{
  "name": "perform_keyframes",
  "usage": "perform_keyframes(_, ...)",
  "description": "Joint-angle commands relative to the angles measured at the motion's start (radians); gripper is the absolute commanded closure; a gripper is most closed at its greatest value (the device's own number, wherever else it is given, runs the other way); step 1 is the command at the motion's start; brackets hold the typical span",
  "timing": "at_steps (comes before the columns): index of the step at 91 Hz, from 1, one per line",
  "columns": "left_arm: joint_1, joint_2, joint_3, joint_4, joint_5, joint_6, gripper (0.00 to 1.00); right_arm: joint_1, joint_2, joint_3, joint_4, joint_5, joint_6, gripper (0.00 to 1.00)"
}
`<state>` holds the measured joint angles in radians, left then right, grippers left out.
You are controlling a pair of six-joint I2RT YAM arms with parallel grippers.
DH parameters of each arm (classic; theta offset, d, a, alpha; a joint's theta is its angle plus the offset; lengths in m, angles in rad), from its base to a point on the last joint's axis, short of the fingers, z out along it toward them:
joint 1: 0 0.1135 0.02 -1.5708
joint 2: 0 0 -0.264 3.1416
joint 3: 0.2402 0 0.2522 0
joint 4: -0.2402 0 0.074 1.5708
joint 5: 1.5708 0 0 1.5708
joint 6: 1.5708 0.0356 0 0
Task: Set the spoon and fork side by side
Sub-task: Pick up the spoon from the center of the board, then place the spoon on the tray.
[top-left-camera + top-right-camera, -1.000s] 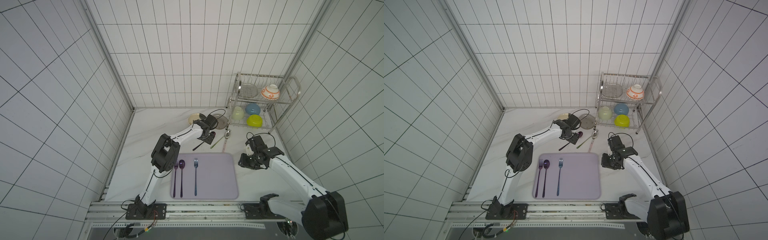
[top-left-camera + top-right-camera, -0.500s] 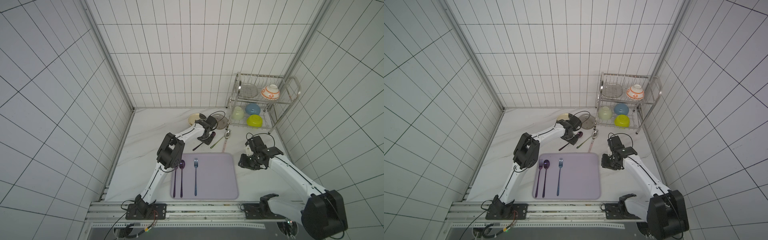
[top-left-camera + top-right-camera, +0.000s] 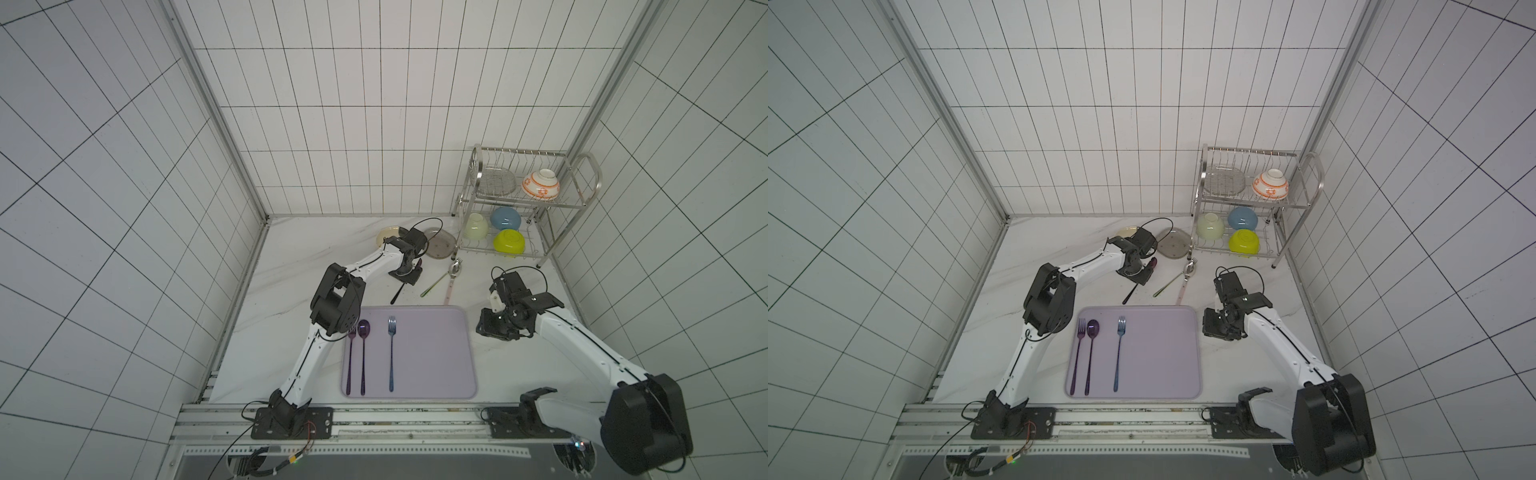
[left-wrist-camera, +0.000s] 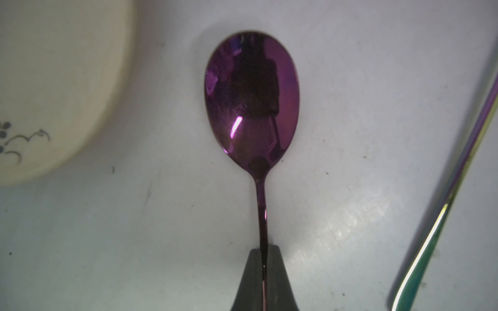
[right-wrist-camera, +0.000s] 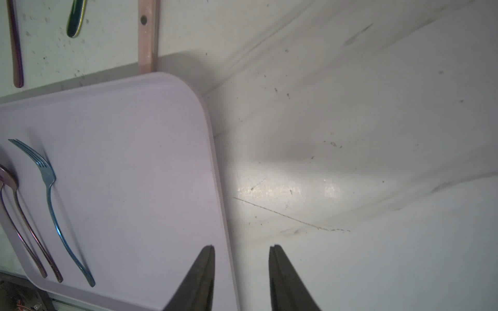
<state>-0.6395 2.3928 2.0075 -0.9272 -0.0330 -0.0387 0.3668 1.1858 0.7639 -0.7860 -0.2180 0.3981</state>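
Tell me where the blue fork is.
In both top views the blue fork lies on the left half of the tray, just right of a purple spoon.

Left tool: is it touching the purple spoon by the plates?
Touching. The left wrist view shows the left tool shut on the purple spoon, with the spoon's thin handle pinched at the tool's tip.
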Motion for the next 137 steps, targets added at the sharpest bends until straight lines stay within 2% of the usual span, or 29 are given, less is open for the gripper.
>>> perform_keyframes(1, 0.024, 0.014, -0.038, -0.004, -0.061, -0.003, 1.0, 0.004, 0.003, 0.003, -0.015, 0.016, 0.013, 0.63)
perform_keyframes(21, 0.071, -0.088, -0.02, 0.026, -0.144, -0.059, 1.0, 0.004, 0.005, 0.003, -0.012, 0.016, 0.019, 0.63)
perform_keyframes(43, 0.107, -0.246, 0.001, 0.015, -0.176, -0.209, 1.0, 0.003, -0.001, -0.001, -0.007, 0.012, 0.022, 0.63)
perform_keyframes(53, 0.103, -0.349, -0.062, 0.012, -0.136, -0.309, 1.0, 0.004, -0.007, -0.01, -0.003, 0.009, 0.022, 0.63)
perform_keyframes(62, 0.09, -0.466, -0.202, 0.033, -0.1, -0.418, 1.0, 0.004, -0.013, -0.014, 0.0, 0.003, 0.02, 0.63)
perform_keyframes(70, 0.041, -0.589, -0.366, 0.063, -0.102, -0.517, 1.0, 0.004, -0.017, -0.017, 0.004, -0.003, 0.012, 0.63)
perform_keyframes(78, -0.045, -0.702, -0.516, 0.071, -0.137, -0.619, 1.0, 0.004, -0.02, -0.022, -0.002, -0.007, 0.001, 0.63)
perform_keyframes(95, -0.324, -0.846, -0.756, 0.072, -0.244, -0.823, 1.0, 0.004, -0.044, -0.04, 0.008, -0.019, 0.007, 0.63)
perform_keyframes(106, -0.431, -0.86, -0.846, 0.068, -0.256, -0.921, 1.0, 0.004, -0.069, -0.038, -0.001, 0.017, 0.019, 0.63)
perform_keyframes(116, -0.499, -0.832, -0.874, 0.081, -0.287, -0.971, 1.0, 0.005, -0.068, -0.033, -0.012, 0.015, 0.022, 0.63)
perform_keyframes(137, -0.575, -0.693, -0.855, 0.125, -0.316, -1.04, 1.0, 0.005, -0.058, -0.028, -0.01, 0.013, 0.015, 0.63)
